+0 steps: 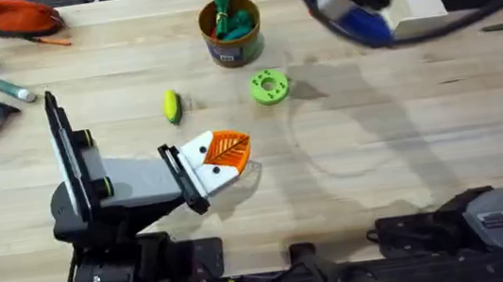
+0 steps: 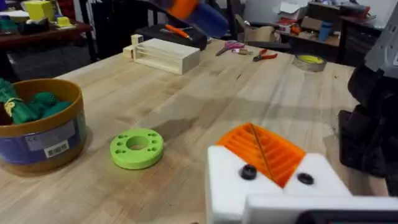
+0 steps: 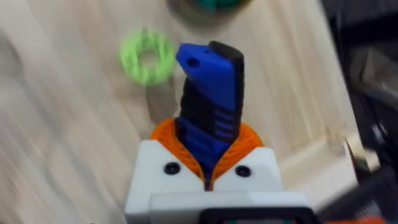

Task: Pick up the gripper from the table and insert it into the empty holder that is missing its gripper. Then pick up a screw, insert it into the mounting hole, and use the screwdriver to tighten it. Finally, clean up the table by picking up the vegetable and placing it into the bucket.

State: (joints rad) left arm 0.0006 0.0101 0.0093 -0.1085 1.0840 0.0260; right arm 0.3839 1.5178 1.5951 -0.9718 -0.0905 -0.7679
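Nearest the overhead camera, the left arm is seen lying low over the front left of the wooden surface (image 1: pixel 403 133), and its left tool (image 1: pixel 225 156) is pressed together, the two orange ribbed pads (image 2: pixel 264 151) meeting with nothing between them; each white holder (image 2: pixel 227 180) is seen with a dark screw head in its mounting hole (image 2: pixel 248 172). Just beyond that tool and slightly to its left, the yellow-green vegetable (image 1: pixel 171 105) is found resting on the surface, apart from everything else. Farther back and to the right of it, the bucket (image 1: pixel 231 29) is placed upright near the far edge, with dark green leafy toys (image 1: pixel 236 19) held inside it. A round green disc with holes (image 1: pixel 269 87) is set flat on the surface just in front of the bucket and to its right. At the far right, high above the surface, the right arm is seen large and blurred, and the blue screwdriver (image 3: pixel 211 99) is pinched between the orange pads of the right tool (image 3: pixel 208 155), its body standing out past the fingertips. A pale wooden block (image 2: pixel 163 55) is seen on the far side of the surface in the left wrist view.
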